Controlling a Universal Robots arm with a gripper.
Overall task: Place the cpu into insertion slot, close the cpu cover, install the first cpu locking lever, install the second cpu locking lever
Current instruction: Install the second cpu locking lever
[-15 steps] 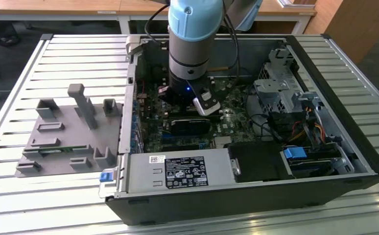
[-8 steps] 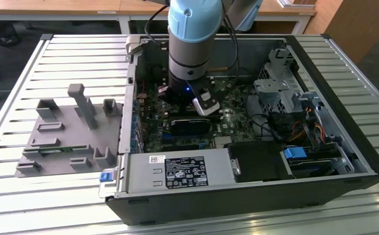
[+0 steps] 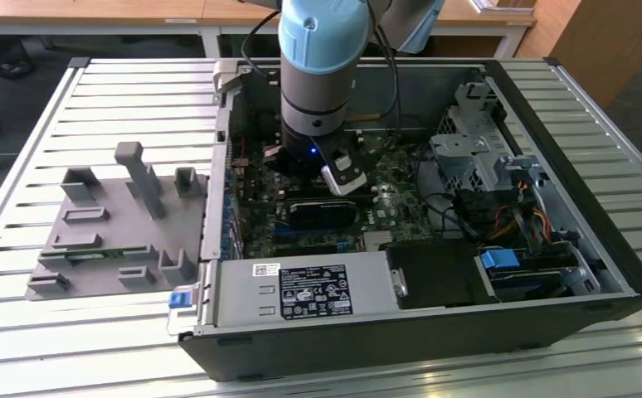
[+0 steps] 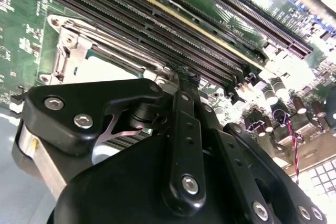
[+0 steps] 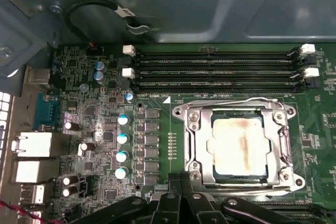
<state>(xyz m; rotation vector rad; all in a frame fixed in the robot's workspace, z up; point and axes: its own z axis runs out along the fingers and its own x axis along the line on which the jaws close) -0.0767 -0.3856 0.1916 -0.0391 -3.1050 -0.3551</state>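
1. Slatted metal tabletop (image 3: 99, 91) spreads out under everything we see, with an open computer case (image 3: 586, 274) lying on its side and a grey moulded fixture (image 3: 111, 224) beside it, toward the exterior view's left.
2. Nearest the exterior camera we have the grey power supply box (image 3: 299, 290) along the case's front edge.
3. Behind it, the arm (image 3: 318, 75) drops straight down into the case, and we find the gripper (image 5: 181, 182) low over the green motherboard (image 5: 100, 145).
4. Its black fingers (image 4: 181, 129) are drawn right together, tips meeting, and we see nothing pinched between them.
5. Just past the fingertips in both wrist views sits the insertion slot (image 5: 286, 145), and the cpu (image 5: 239, 145) lies flat inside it, its beige top showing.
6. The cpu cover (image 5: 202, 129) is down around the chip, framing it.
7. Beyond the socket we see the long memory slots (image 5: 215, 66) in parallel rows, then the case wall.
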